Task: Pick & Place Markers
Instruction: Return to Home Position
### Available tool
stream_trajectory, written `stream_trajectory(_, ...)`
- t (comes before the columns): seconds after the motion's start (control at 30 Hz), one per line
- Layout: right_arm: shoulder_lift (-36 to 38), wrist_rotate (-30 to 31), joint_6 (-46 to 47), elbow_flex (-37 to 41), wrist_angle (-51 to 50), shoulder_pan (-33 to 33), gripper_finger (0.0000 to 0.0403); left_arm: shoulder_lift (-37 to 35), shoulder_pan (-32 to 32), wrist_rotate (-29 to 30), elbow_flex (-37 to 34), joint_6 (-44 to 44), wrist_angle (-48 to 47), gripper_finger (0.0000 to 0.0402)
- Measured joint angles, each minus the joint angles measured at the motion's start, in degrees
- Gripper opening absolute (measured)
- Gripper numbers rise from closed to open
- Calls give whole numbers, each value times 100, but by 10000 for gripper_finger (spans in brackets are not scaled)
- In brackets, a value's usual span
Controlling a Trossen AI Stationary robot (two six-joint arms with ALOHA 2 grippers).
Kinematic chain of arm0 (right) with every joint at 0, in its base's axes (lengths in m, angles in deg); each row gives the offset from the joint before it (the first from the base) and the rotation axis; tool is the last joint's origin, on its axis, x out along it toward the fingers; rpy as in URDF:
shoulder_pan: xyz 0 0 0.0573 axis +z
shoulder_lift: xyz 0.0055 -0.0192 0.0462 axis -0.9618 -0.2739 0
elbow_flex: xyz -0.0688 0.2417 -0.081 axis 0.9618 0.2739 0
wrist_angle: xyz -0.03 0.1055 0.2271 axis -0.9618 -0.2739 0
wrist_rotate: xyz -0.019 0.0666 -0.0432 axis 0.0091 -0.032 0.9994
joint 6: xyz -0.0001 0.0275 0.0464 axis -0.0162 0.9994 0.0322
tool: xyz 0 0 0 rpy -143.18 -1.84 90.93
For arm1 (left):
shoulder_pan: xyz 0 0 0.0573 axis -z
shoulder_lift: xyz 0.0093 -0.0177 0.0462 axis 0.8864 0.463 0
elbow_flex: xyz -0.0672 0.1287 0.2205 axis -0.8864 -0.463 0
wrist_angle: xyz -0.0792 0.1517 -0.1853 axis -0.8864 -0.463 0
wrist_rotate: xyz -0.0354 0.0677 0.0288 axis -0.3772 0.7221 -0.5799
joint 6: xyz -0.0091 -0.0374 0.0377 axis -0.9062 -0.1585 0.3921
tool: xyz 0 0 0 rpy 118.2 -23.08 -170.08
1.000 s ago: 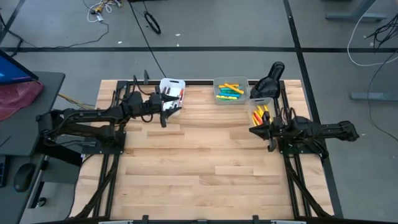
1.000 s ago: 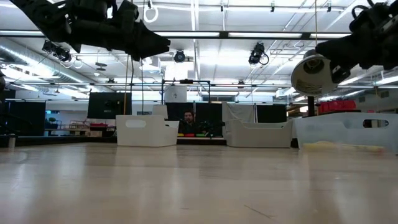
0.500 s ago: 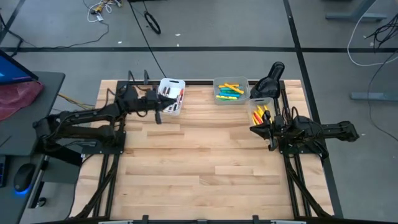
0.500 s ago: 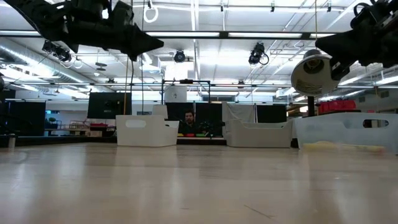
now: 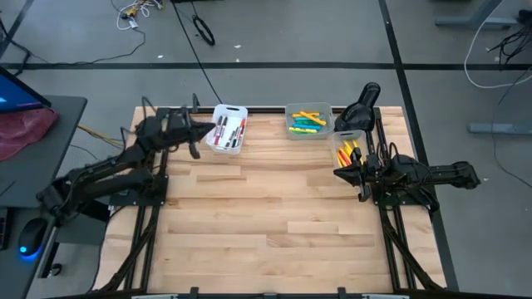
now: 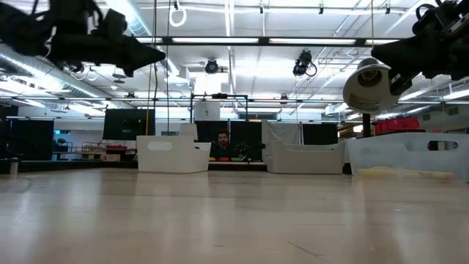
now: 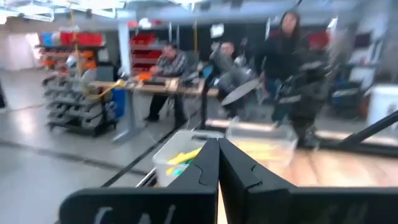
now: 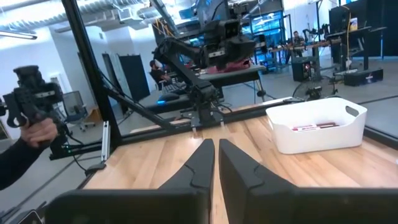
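Observation:
The markers lie in three bins at the table's far side. A white bin (image 5: 229, 129) holds red and dark ones, a middle bin (image 5: 309, 121) holds yellow, green and teal ones, and a right bin (image 5: 347, 149) holds yellow and red ones. My left gripper (image 5: 194, 138) hangs shut and holds nothing, just left of the white bin and above the table; its closed fingers (image 7: 217, 163) show in the left wrist view. My right gripper (image 5: 339, 173) is shut with nothing in it (image 8: 215, 155), near the right bin's near end.
A dark lamp-like head (image 5: 362, 104) stands at the far right corner behind the right bin. The wooden table (image 5: 266, 216) stretches bare toward its near edge. Beyond the table, a person's hand (image 8: 34, 134) holds a black device.
My left gripper has drawn back from over the white bin's near end toward the table's left edge and far-left corner, swinging its arm round. The bins and markers have kept their places. My right arm has stayed still.

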Motion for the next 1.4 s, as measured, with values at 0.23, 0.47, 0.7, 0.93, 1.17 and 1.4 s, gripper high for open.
stream_trajectory(0.23, 0, 0, 0, 2, 0, 0, 27, -1129, 650, 357, -1436, -834, 1104, 1)
stream_trajectory(0.47, -2, -2, 0, 2, 0, 0, 27, -2266, 1505, 975, -1601, -674, 151, 1)
stream_trajectory(0.7, -2, 0, 0, 4, 0, 0, 27, -3448, 1945, 1471, -1602, -446, -1499, 1)
stream_trajectory(0.93, -3, -1, 0, 5, 0, -1, 27, -4281, 2594, 2064, -1603, -584, -2202, 0)
stream_trajectory(1.17, -4, 0, 0, 7, -4, 0, 27, -4245, 3397, 2753, -1603, -378, -2787, 0)
stream_trajectory(1.4, -4, 0, 0, 7, -3, -1, 27, -4241, 3818, 2677, -1605, -77, -3020, 9)
